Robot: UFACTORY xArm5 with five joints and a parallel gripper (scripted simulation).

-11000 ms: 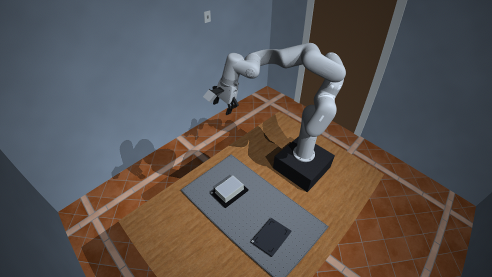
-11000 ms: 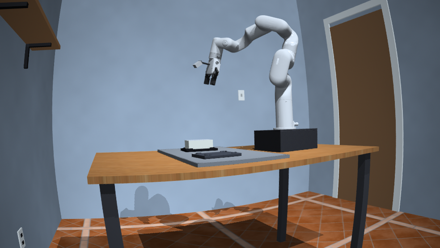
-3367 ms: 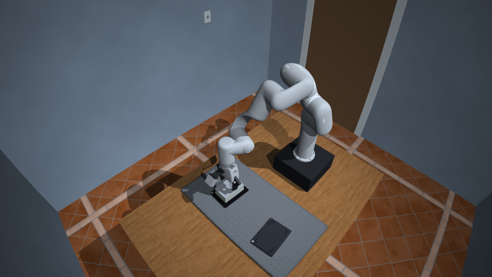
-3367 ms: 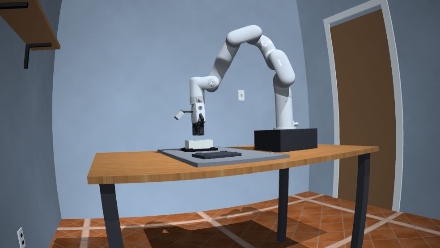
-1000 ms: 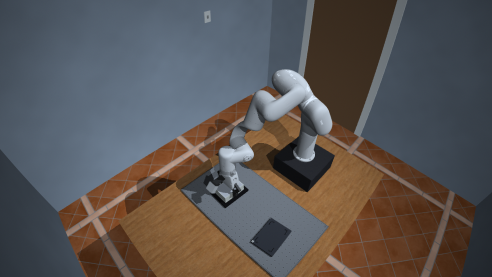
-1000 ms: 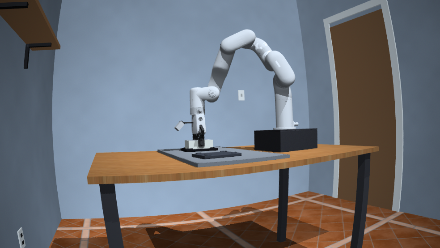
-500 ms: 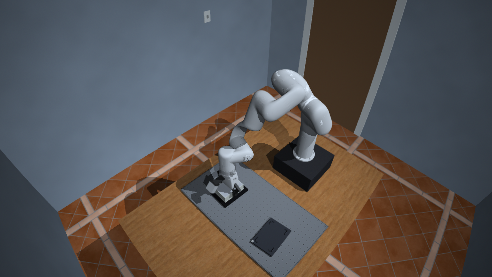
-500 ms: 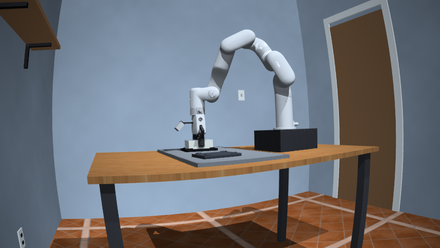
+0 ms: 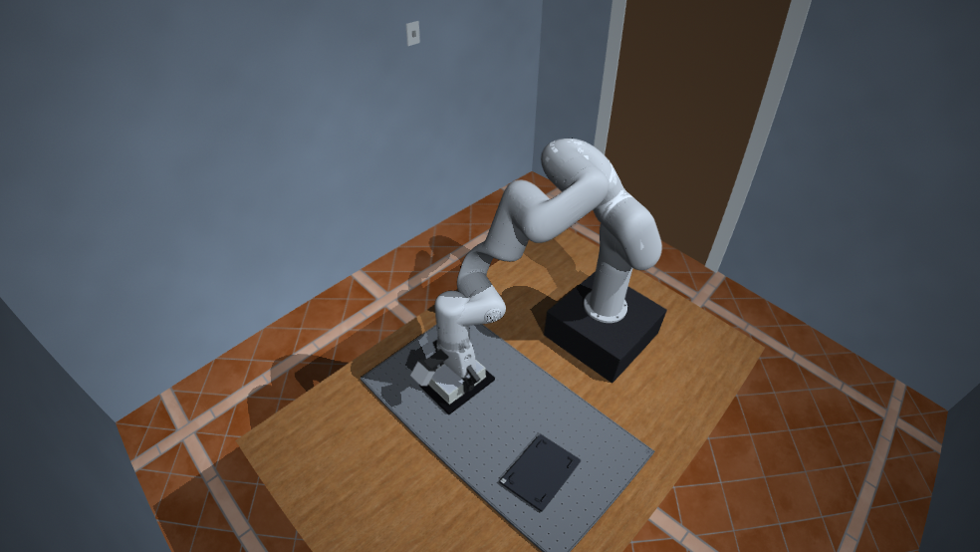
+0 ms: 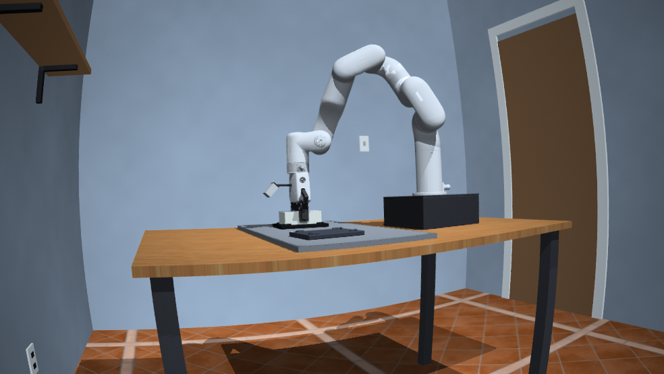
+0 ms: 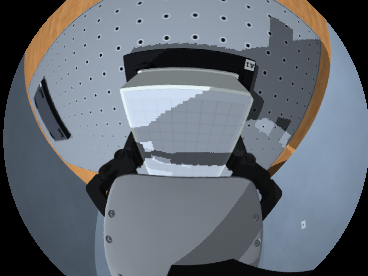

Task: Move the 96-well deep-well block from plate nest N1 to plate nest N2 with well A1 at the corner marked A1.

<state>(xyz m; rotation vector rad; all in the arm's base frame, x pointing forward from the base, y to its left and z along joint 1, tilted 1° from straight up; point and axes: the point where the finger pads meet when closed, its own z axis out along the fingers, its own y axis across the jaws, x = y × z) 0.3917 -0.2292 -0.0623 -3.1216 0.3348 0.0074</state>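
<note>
Arm (image 10: 371, 65) arches over, wrist vertical, jaws spread wide and clamped on the deep-well block (image 10: 299, 216) on N1 (image 9: 483, 387).

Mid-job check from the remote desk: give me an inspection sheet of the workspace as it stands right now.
Surface: wooden table carrying a grey perforated plate.
Job's things: white deep-well block sits on nest N1; nest N2 holds nothing.
Clutter: nothing seen.
Grippers: gripper shut on the block's sides; block not lifted.
Cables: nothing seen.
Surroundings: arm on a black pedestal; brown door, wall shelf, wall switch, tiled floor.
</note>
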